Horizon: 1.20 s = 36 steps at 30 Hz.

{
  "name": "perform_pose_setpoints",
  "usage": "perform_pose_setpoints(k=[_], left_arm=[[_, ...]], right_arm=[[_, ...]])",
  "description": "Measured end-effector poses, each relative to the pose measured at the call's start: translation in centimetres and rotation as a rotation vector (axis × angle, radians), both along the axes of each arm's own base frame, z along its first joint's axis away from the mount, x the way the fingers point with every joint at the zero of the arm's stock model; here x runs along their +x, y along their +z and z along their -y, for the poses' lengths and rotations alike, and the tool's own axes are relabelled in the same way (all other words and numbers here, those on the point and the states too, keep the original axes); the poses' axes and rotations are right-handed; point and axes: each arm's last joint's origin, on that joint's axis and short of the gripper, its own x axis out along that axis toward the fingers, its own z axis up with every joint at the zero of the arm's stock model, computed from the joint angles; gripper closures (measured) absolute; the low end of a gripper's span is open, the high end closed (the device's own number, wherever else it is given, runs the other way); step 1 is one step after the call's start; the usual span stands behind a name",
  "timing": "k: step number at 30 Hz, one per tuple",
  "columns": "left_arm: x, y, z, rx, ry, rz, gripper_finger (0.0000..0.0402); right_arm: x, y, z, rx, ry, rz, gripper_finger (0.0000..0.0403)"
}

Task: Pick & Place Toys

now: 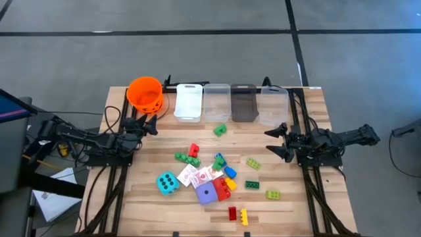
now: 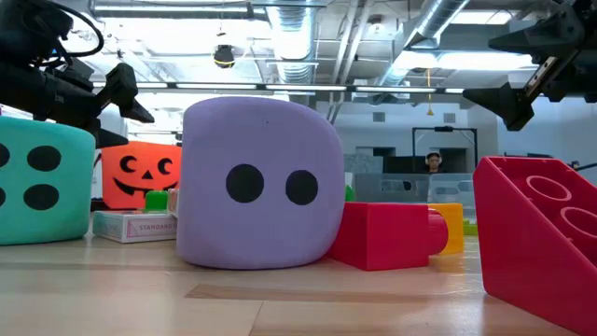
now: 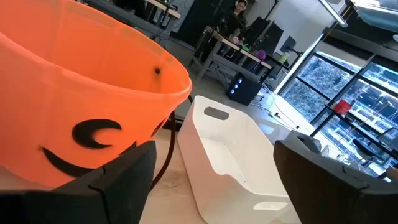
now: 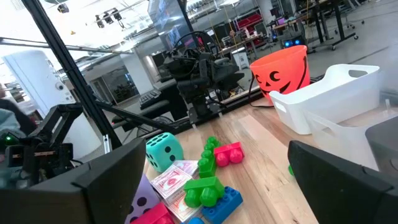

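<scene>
Hovering with fingers spread wide and holding nothing, the left gripper (image 1: pixel 150 125) sits near the surface's left edge, just beside the orange bucket (image 1: pixel 145 93) at the back left. Its wrist view looks past both dark fingers (image 3: pixel 118 180) at the bucket's pumpkin face and the white bin (image 3: pixel 236 162) next to it. The right gripper (image 1: pixel 277 141) also stands wide and empty, near the right edge, pointing inward toward the middle of the surface (image 1: pixel 289 210).

A row of bins runs along the back edge: the white bin (image 1: pixel 187 102), a clear bin (image 1: pixel 216 102), a dark bin (image 1: pixel 243 102) and another clear bin (image 1: pixel 273 104).

The toys lie scattered across the middle and front of the surface, well apart from both grippers. A teal die (image 1: pixel 167 183) rests toward the front left, with red-and-white cards (image 1: pixel 196 175) just beside it and a purple die (image 1: pixel 206 193) touching red bricks (image 1: pixel 223 189). Green bricks (image 1: pixel 187 158) lie nearer the middle, one green brick (image 1: pixel 220 130) sits closer to the bins, and a red and a yellow brick (image 1: pixel 238 214) stand near the front edge.
</scene>
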Motion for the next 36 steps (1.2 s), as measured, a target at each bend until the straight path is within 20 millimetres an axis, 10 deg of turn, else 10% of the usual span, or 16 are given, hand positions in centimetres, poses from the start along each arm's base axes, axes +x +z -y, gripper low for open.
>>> perform_pose_setpoints(k=[18,36], left_arm=[[0.1,0.2,0.0,-0.008,-0.006,0.034,0.0082],[1.9,3.6,1.8,-0.224,-0.778,0.486,0.0082]], right_arm=[[0.0,0.0,0.0,0.000,0.001,0.001,0.0020],[0.0,0.2,0.1,-0.021,-0.020,0.018,0.0020]])
